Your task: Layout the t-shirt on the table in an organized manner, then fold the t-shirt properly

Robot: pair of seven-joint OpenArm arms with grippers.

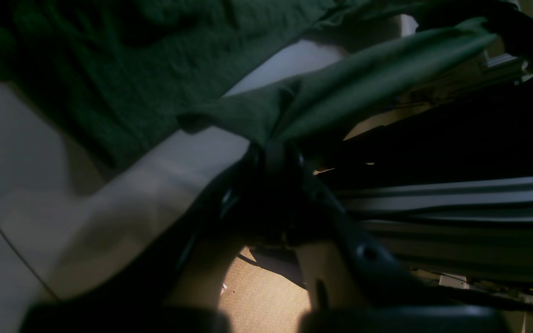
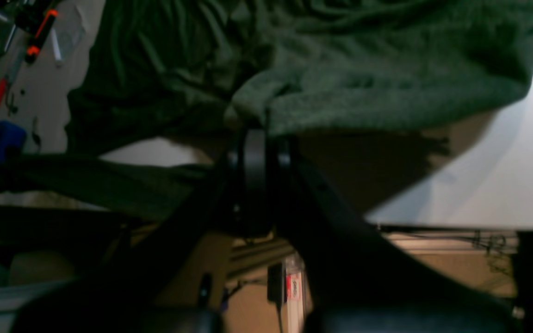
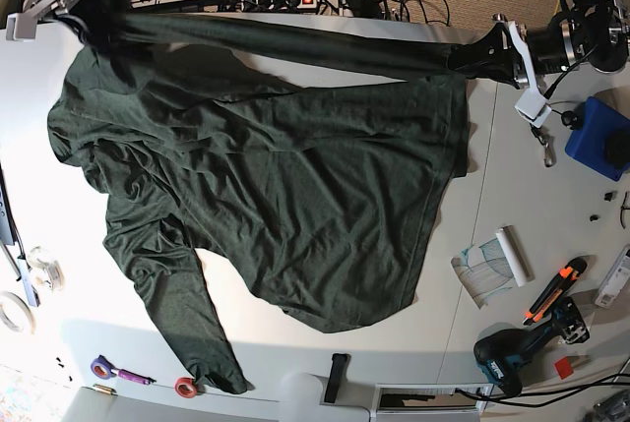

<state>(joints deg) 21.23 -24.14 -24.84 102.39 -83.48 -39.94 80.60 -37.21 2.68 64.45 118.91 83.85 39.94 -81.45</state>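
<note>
The shirt [image 3: 295,176] lies across the middle of the table [image 3: 532,196], mostly flat but rumpled, with its far edge drawn into a taut band between the two arms; whether that edge is hem or shoulder line I cannot tell. The left gripper [image 1: 273,150] has its fingers pressed together on a bunched fold of that edge, and the right gripper [image 2: 257,132] is likewise clamped on cloth, a thick wad gathered just above its tips. One sleeve [image 3: 187,329] trails toward the near edge, its cuff close to a red tape roll [image 3: 184,386]. The cloth looks like a light, limp knit: it sags, creases and drags on itself, holds no shape of its own, and will follow whichever points are pulled. It is not fragile, but a pinch on a thin single layer could slip, and one that catches two layers would drag the underside along. The best holds, I judge, are seams and hems (shoulders, bottom corners, cuffs), taken as a pair and kept under even tension so the body slides flat rather than bunching
</note>
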